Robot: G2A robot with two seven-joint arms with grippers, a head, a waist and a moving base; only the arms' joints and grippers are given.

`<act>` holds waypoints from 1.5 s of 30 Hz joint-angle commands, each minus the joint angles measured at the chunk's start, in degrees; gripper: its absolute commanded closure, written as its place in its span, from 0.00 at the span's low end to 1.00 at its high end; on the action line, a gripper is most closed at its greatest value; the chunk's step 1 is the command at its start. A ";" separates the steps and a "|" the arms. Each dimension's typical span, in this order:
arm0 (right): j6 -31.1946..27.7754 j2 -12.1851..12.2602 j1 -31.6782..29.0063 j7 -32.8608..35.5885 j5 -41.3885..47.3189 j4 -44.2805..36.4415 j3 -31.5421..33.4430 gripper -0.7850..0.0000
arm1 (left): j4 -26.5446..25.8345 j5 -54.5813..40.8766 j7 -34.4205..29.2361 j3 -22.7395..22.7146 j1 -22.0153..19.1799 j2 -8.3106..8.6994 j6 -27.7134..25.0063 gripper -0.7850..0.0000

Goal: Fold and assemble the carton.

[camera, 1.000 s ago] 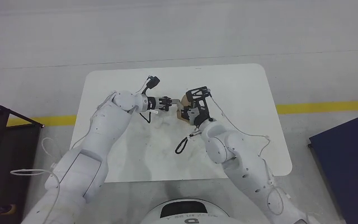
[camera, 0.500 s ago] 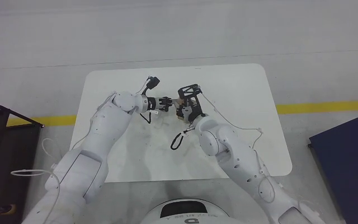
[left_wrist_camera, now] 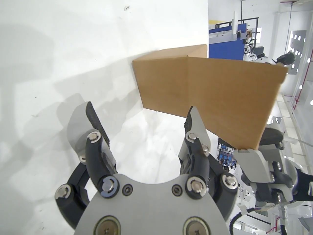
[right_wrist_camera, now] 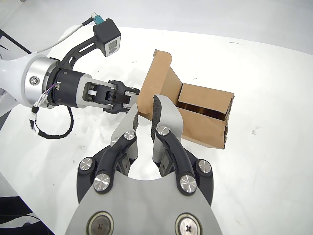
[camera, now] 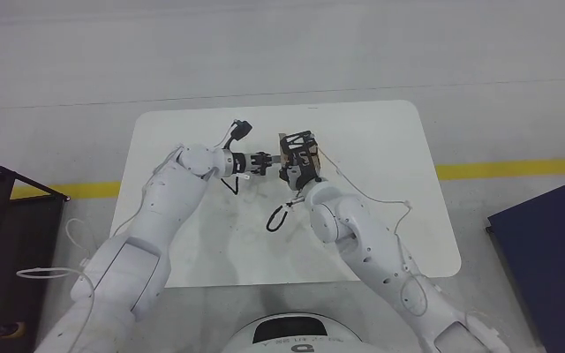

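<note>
Pinches the raised flap (right_wrist_camera: 159, 74) of the brown cardboard carton (right_wrist_camera: 198, 123) in the narrow right pincer (right_wrist_camera: 144, 103), wide-open left pincer (left_wrist_camera: 140, 106) just beside that flap, carton body stretching away beyond.

Brown carton (right_wrist_camera: 203, 123), its inside apparently darker, on a white, dark-flecked table (camera: 380, 150).

White rounded-corner table (camera: 380, 132), top scuffed w/ small dark specks (left_wrist_camera: 126, 7). Brown cardboard carton (right_wrist_camera: 203, 130) sits on it, approx. mid-table, nearer far edge, one flap up.
</note>
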 commanded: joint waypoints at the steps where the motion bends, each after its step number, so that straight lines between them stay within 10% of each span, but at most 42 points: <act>1: -0.14 -0.03 -0.33 -0.26 0.63 -0.52 0.55 1.00 | 0.04 0.03 0.15 -0.14 -0.04 0.10 -0.10 0.17; 8: -3.77 -0.15 -2.87 -1.64 12.49 -3.11 4.88 1.00 | 0.67 -2.02 0.01 -2.49 -0.65 1.20 -1.68 0.00; 28: -18.58 -0.69 -0.71 3.93 51.26 10.96 13.24 1.00 | -2.36 -3.76 -1.79 -5.50 1.24 3.48 -1.46 0.00; 36: -17.16 0.31 -2.89 -0.66 36.41 4.42 12.59 0.37 | -3.79 -2.86 -1.41 -5.27 1.73 3.72 -0.21 0.00; 45: -6.97 0.72 -5.28 -4.73 6.19 -6.01 5.32 0.38 | -4.83 -2.54 -0.98 -4.97 2.28 3.79 0.47 0.00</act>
